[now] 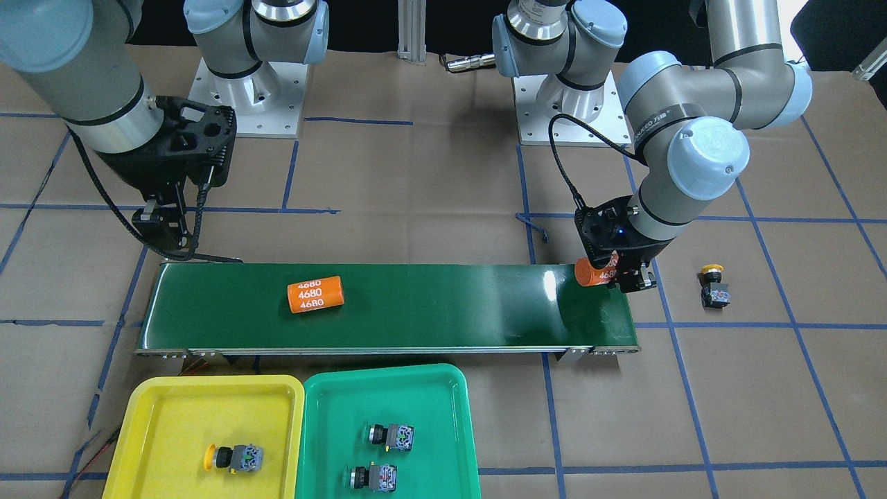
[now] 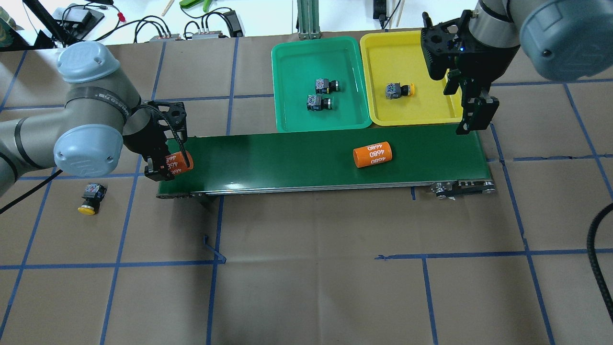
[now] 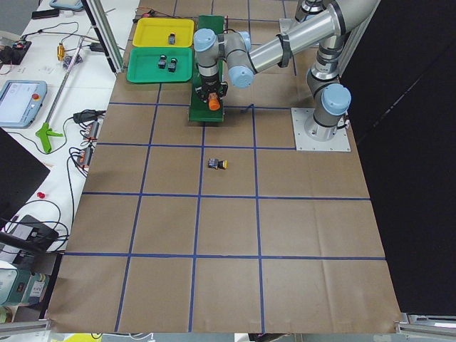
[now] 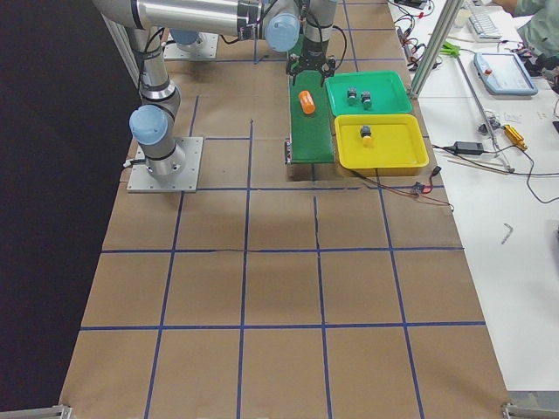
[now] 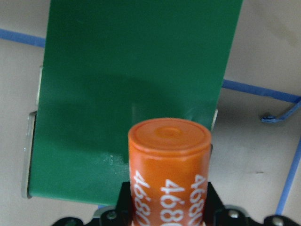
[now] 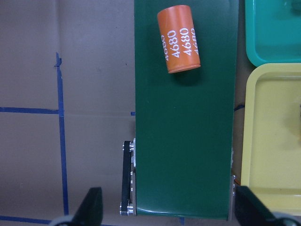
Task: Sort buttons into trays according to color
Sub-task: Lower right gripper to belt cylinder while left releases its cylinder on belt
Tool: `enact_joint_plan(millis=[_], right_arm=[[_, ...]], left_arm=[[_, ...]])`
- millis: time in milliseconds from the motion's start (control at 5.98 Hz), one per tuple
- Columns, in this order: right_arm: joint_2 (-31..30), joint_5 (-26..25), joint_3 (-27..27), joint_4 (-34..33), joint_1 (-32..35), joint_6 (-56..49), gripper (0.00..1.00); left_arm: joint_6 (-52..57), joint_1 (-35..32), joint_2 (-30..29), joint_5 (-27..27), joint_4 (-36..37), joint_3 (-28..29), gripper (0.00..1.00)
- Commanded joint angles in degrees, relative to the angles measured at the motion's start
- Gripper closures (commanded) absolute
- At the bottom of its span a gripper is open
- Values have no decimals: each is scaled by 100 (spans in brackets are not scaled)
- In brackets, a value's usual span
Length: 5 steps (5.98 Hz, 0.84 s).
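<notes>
My left gripper (image 2: 166, 165) is clamped on an orange cylinder (image 2: 178, 162) at the 9 o'clock end of the belt (image 2: 287, 158) in the overhead view. My right gripper (image 2: 471, 120) hangs over the belt's 3 o'clock end, jaws spread with nothing between them.

The one unsorted piece is the loose yellow button (image 2: 91, 197). It lies on its side on the table (image 2: 306, 268), at about 8 o'clock from the left gripper and well apart from it, with its cap toward 6 o'clock.

I judge it light and rigid, hard plastic that won't give under the jaws. The round cap looks smooth and would likely slip, so I'd pinch across the flat sides of the blocky dark body, near its middle.

I count four buttons. Two are yellow: the loose one and a second yellow button (image 2: 399, 90) in the yellow tray (image 2: 407, 57). Two are green (image 2: 327, 86) (image 2: 318, 102), both in the green tray (image 2: 306, 62). The two trays sit at 12 o'clock from the belt. There are two cylinders, one gripped and the other cylinder (image 2: 372, 155) lying on the belt.
</notes>
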Motion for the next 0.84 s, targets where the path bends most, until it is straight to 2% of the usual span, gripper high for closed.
enact_joint_plan(millis=[0,167,335,669], right_arm=[[13,23,189,-32,576,724,0],[22,40,346,-190,597,667,0],[31,328,452,-479,597,597,0],[-39,436,751,-499,588,596,0]], left_arm=[[114,-93,-308,-8,383,1,72],[114,-198,-449,1,533,10,54],[114,-251,-511,19,544,19,2],[-52,-16,-285,19,404,219,2]])
